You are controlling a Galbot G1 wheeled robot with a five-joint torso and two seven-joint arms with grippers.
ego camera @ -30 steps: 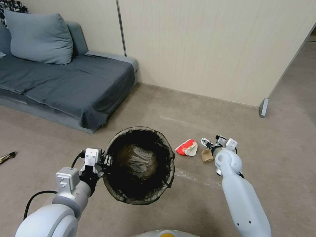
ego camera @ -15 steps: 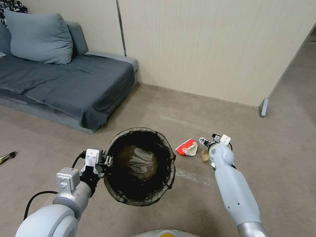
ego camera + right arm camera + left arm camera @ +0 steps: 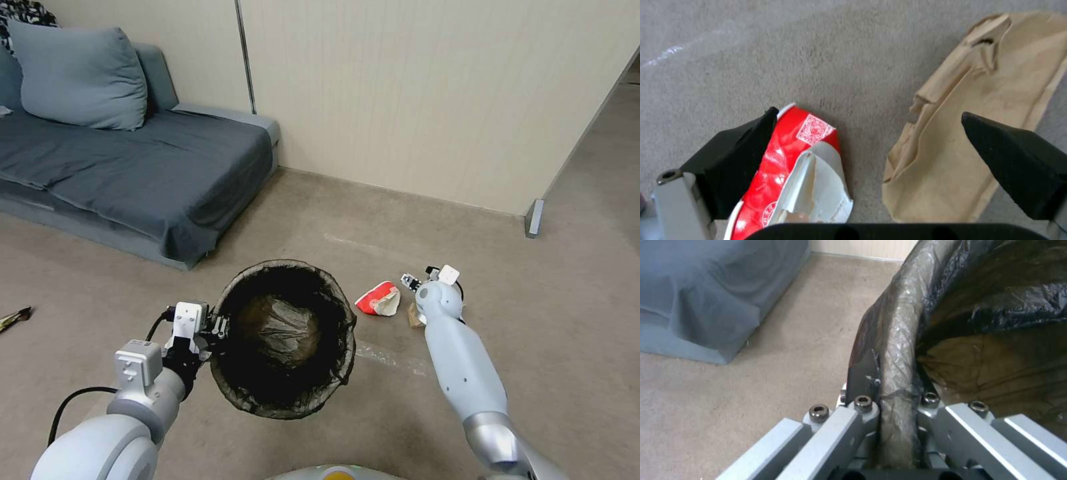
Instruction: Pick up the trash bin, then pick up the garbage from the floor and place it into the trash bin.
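The trash bin [image 3: 283,337], lined with a dark bag, hangs above the floor. My left gripper [image 3: 213,327] is shut on its left rim; in the left wrist view the fingers [image 3: 862,420] pinch the bag-covered rim [image 3: 898,366]. My right gripper [image 3: 427,279] points down at the garbage on the floor and is open. A red-and-white crumpled carton [image 3: 379,298] lies left of it, and a brown paper bag [image 3: 413,319] is mostly hidden behind the arm. In the right wrist view the open gripper [image 3: 871,133] spans the carton [image 3: 791,160] and the bag [image 3: 942,150].
A grey sofa [image 3: 133,167] with a pillow [image 3: 80,73] stands at the back left against the beige wall [image 3: 433,100]. The wall ends at a corner post [image 3: 533,219]. A strip of tape [image 3: 393,360] marks the floor. A small dark object [image 3: 15,317] lies at the far left.
My right arm has stretched forward and down, bringing its gripper slightly left and closer over the carton and paper bag. The left gripper and the bin have stayed put.
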